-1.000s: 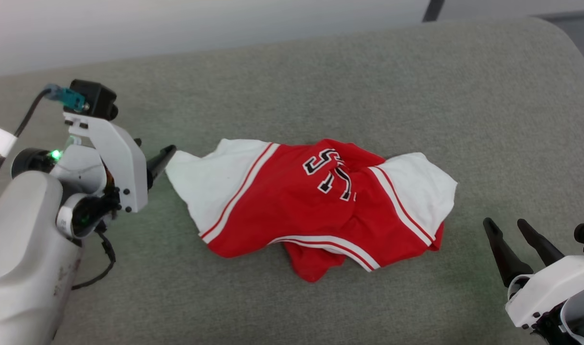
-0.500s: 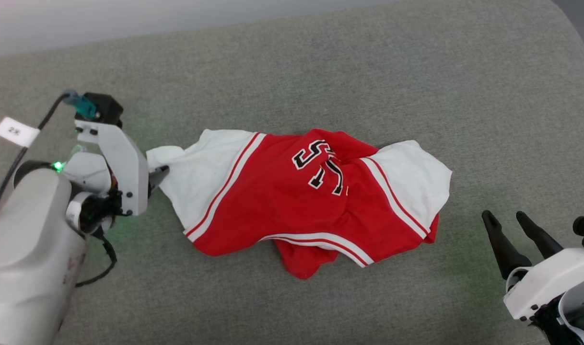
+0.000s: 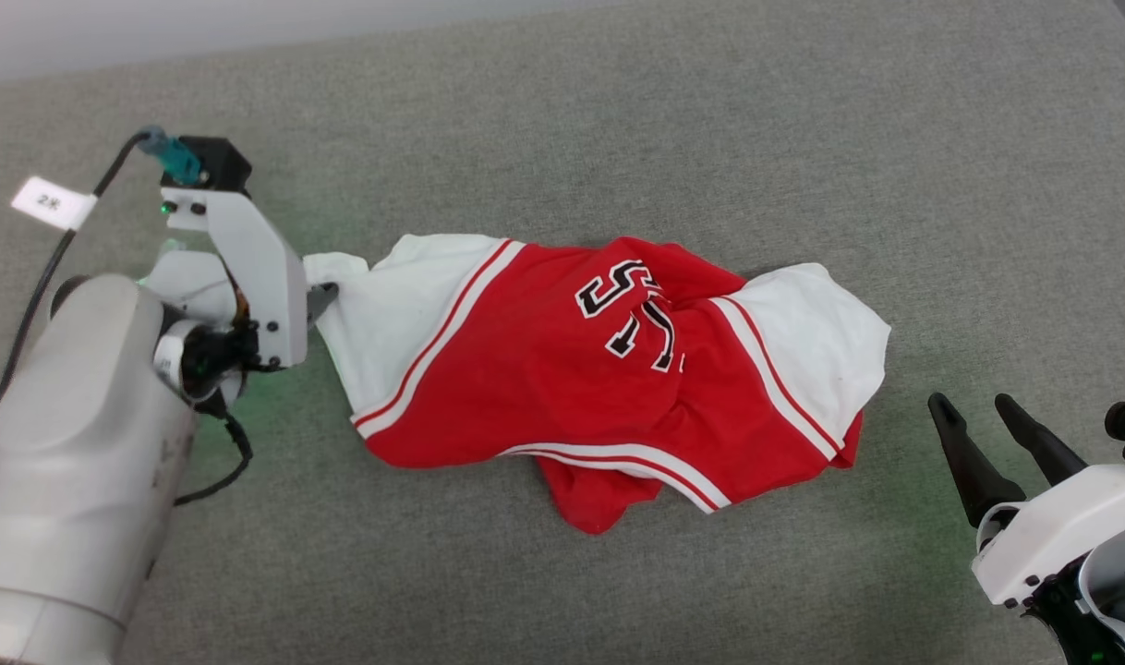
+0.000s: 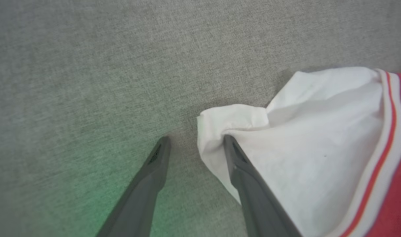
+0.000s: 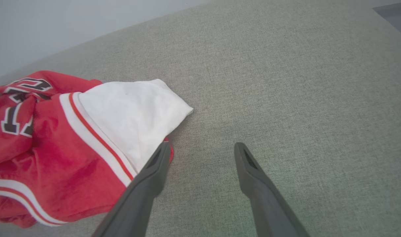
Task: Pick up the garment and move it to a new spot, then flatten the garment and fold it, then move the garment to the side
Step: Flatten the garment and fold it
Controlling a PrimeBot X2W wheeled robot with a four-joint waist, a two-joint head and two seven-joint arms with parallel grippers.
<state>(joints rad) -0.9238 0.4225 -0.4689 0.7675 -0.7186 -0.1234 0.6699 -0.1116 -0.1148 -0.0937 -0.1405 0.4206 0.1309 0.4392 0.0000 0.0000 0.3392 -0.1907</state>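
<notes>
Grey fabric surface [image 3: 618,111] bears the crumpled garment [image 3: 544,388]; left gripper [image 4: 196,140] gapes, one finger [image 4: 250,184] snagged in its white sleeve; right gripper [image 5: 202,146] gapes beside the opposite sleeve.

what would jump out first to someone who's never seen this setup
The crumpled red garment with white sleeves and black lettering lies in the middle of a grey upholstered surface. At its end on the robot's left, the left gripper is open, one finger pressed into the bunched tip of a white sleeve. The right gripper is open too, off the cloth at the head view's lower right.
</notes>
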